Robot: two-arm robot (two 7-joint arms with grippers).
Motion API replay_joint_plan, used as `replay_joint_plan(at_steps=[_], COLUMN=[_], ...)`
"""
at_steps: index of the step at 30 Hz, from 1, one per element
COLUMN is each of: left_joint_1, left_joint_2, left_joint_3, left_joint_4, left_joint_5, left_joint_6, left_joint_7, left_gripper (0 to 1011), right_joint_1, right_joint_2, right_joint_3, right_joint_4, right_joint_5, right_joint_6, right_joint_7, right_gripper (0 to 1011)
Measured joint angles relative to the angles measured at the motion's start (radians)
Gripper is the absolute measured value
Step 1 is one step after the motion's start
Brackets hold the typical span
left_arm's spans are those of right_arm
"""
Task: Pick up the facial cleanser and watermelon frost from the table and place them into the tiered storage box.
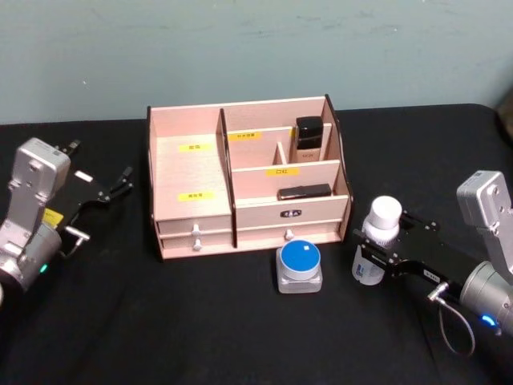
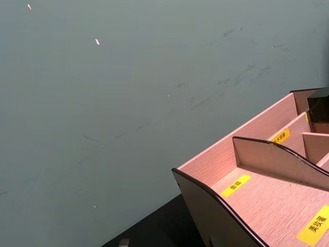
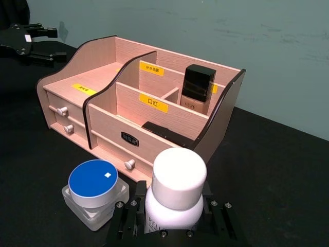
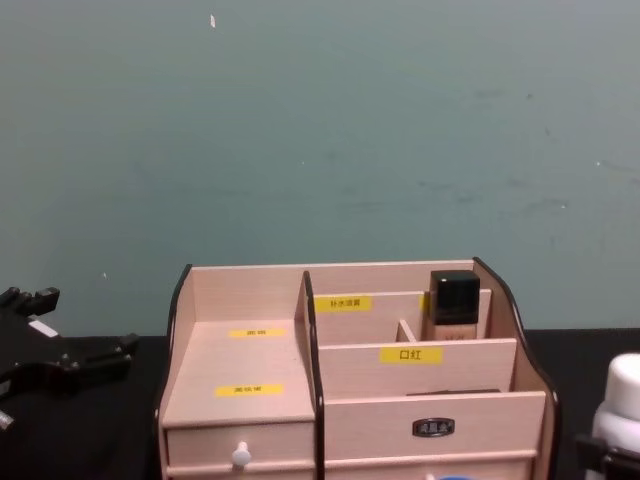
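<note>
White-capped bottle (image 3: 177, 190) stands clamped in the right gripper (image 1: 370, 258), right of the tiered storage box (image 1: 192, 172); the head view shows a blue-lidded jar (image 1: 299, 261) just before its drawers. Inside stand a black-capped bottle (image 1: 309, 138) and a dark flat case (image 1: 304, 192). Left gripper (image 1: 100, 167) gapes, left of the box

- Yellow label (image 3: 153, 102) on the middle divider of the tiered storage box (image 3: 103, 126) read "口红".
- Black-capped bottle (image 3: 197, 91) in a rear compartment read "VEZE".
- Label (image 2: 314, 226) on the lower left tier read "美妆蛋".
- Dark badge (image 3: 130, 138) on the drawer front was illegible.
- Print on the white-capped bottle (image 3: 177, 188) was mostly hidden.
</note>
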Motion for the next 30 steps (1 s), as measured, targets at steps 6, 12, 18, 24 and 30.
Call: replay_joint_plan(at_steps=[6,12,18,24,30], left_joint_1=[0.0,0.0,0.0,0.0,0.0], left_joint_2=[0.0,0.0,0.0,0.0,0.0], left_joint_3=[0.0,0.0,0.0,0.0,0.0], left_joint_4=[0.0,0.0,0.0,0.0,0.0], left_joint_5=[0.0,0.0,0.0,0.0,0.0], left_joint_6=[0.0,0.0,0.0,0.0,0.0], left_joint_7=[0.0,0.0,0.0,0.0,0.0], left_gripper=[1010,1010,1010,1010,1010], right_joint_1=[-0.001,-0.003,0.001,0.027,0.09], right_joint_2=[0.004,0.024,0.043,0.056,0.054], right_joint_3=[0.004,0.014,0.027,0.03,0.003], right_joint_4=[-0.006,-0.039,-0.088,-0.141,-0.162], right_joint_5=[0.012,0.023,0.033,0.045,0.05], right_joint_6=[0.001,0.01,0.026,0.052,0.079], right_joint_7=[0.011,0.025,0.031,0.035,0.045], right_gripper=[609,609,609,609,609])
